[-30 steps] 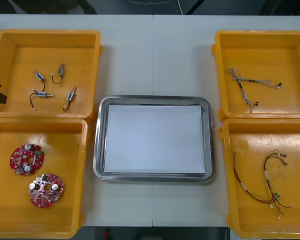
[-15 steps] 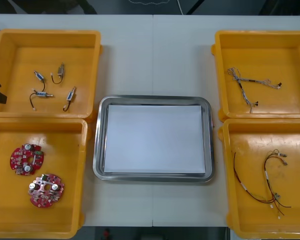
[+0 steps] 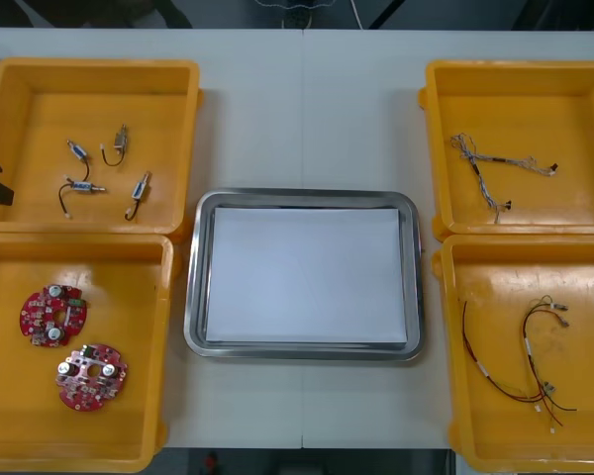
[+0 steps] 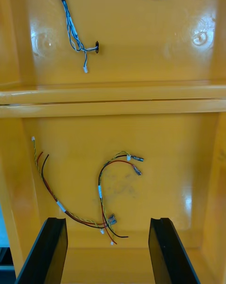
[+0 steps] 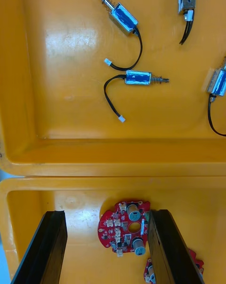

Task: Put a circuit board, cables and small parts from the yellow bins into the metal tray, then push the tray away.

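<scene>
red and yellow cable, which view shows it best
Right wrist view: the red and yellow cable lies close, strands clear. Front view shows it small, far off; left wrist view faces the left bins.

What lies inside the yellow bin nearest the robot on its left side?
Two round red circuit boards lie flat on its floor, close together. The floor under them is covered; in the left wrist view, the open left gripper's finger hides part of one board.
</scene>
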